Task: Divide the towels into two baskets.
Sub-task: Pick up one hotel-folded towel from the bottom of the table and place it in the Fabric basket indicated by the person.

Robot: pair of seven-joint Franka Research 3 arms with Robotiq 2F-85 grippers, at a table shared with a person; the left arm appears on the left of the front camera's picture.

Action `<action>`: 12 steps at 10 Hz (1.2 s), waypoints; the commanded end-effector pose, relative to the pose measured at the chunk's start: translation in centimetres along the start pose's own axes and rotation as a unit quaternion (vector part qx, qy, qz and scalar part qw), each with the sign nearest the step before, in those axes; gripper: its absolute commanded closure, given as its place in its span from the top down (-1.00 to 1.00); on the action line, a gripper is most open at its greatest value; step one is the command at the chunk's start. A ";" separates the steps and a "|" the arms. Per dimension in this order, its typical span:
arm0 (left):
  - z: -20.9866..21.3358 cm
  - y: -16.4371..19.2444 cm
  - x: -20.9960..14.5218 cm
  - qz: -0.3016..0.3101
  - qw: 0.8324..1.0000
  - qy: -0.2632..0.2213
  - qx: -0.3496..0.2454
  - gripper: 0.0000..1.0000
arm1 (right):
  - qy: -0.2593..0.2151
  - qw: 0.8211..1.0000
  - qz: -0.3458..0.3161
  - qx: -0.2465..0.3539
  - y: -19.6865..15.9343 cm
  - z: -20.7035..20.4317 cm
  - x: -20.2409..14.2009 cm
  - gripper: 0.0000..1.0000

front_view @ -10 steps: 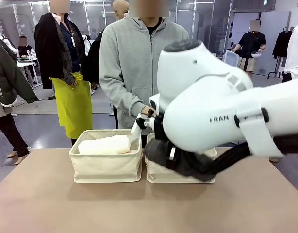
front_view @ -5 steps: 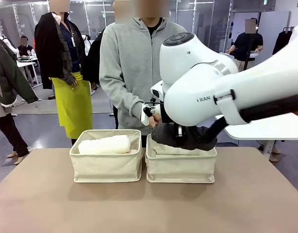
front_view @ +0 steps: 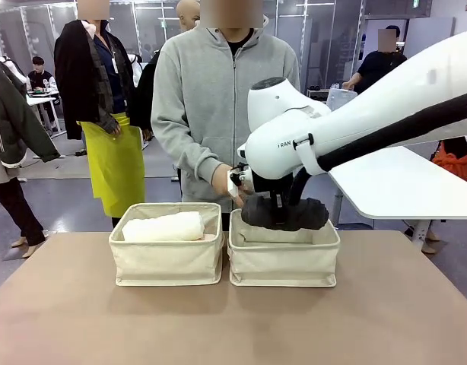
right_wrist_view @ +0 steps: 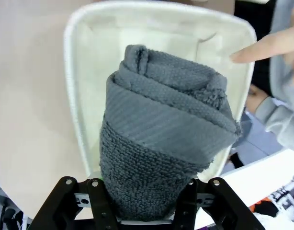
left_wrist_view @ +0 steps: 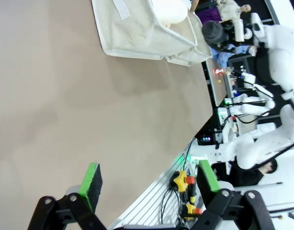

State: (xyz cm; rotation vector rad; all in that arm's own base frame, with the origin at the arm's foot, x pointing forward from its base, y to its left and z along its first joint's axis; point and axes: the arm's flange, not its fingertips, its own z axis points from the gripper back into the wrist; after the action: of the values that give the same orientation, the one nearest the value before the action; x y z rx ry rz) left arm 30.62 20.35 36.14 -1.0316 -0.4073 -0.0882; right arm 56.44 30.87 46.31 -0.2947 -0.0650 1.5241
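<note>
Above the right-hand cream canvas basket (front_view: 283, 262), the right tool (front_view: 281, 217) pinches a dark grey rolled terry towel (front_view: 285, 214) — in the front view the roll hangs level just over the folded rim, clear of the basket's inside. From the right wrist view, the same grey towel (right_wrist_view: 163, 158) stands between the black fingers, its spiral end facing the camera, with the open pale interior of the basket (right_wrist_view: 80, 120) straight beyond it. A person's fingertip (right_wrist_view: 262, 48) points at the basket's far rim there; in the front view the person in a grey zip sweatshirt (front_view: 214, 99) stands behind the baskets with a hand (front_view: 227, 182) close beside the white arm.

Next to it, touching side to side, the left-hand cream canvas basket (front_view: 166, 262) holds a white rolled towel (front_view: 165, 226) lying lengthwise, its top showing over the rim.

Over the bare tan table (left_wrist_view: 65, 110), the left tool (left_wrist_view: 149, 184) hangs with its green-padded fingers (left_wrist_view: 91, 179) spread wide, gripping nothing — a cream basket (left_wrist_view: 142, 33) lies well apart from it.
</note>
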 end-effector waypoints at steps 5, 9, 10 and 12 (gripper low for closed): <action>0.3 -0.2 -0.1 -0.006 1.000 -0.007 -0.005 1.00 | -0.017 0.996 0.008 0.087 -2.8 -3.6 -0.1 0.86; 0.3 -0.2 -0.1 -0.006 1.000 -0.007 -0.005 1.00 | -0.002 0.997 0.008 0.083 -1.9 -3.0 -0.1 1.00; 0.3 -0.2 -0.1 -0.006 1.000 -0.007 -0.005 1.00 | 0.006 0.997 0.010 0.077 -1.2 -2.4 -0.2 1.00; 0.3 -0.2 -0.1 -0.006 1.000 -0.007 -0.005 1.00 | -0.003 0.997 -0.001 0.077 -2.4 -3.1 0.4 1.00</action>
State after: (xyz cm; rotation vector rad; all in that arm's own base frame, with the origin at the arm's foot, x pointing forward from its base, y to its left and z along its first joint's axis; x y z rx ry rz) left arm 30.61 20.36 36.15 -1.0314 -0.4076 -0.0881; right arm 58.98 30.68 44.96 -0.1765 0.0378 1.5154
